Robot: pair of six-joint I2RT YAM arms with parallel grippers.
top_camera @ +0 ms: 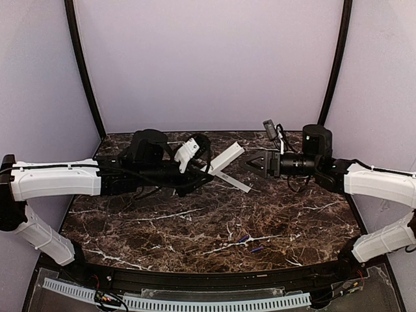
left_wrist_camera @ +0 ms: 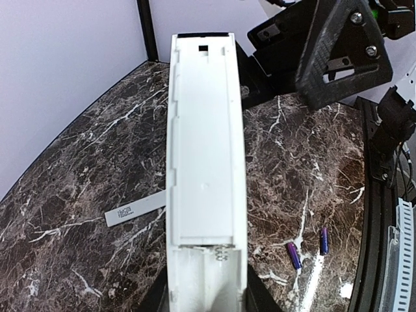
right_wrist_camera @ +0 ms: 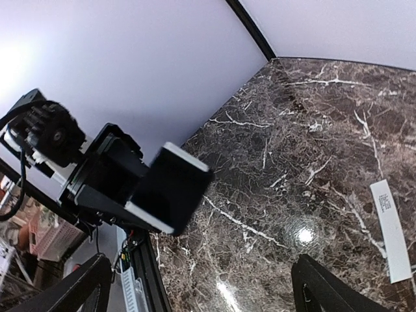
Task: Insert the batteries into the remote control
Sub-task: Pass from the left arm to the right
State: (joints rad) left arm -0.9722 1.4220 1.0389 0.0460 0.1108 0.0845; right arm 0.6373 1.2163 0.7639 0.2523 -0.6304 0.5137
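My left gripper is shut on the white remote control and holds it tilted above the back of the table. In the left wrist view the remote control runs away from the gripper, its back up, with the battery bay uncovered and a spring showing. Two blue-purple batteries lie loose on the marble, near the front edge in the top view. My right gripper stands open and empty just beyond the remote's far end, with both fingers apart.
The thin white cover piece lies flat on the marble under the remote, and shows too in the left wrist view and the right wrist view. A black frame rail borders the table's front.
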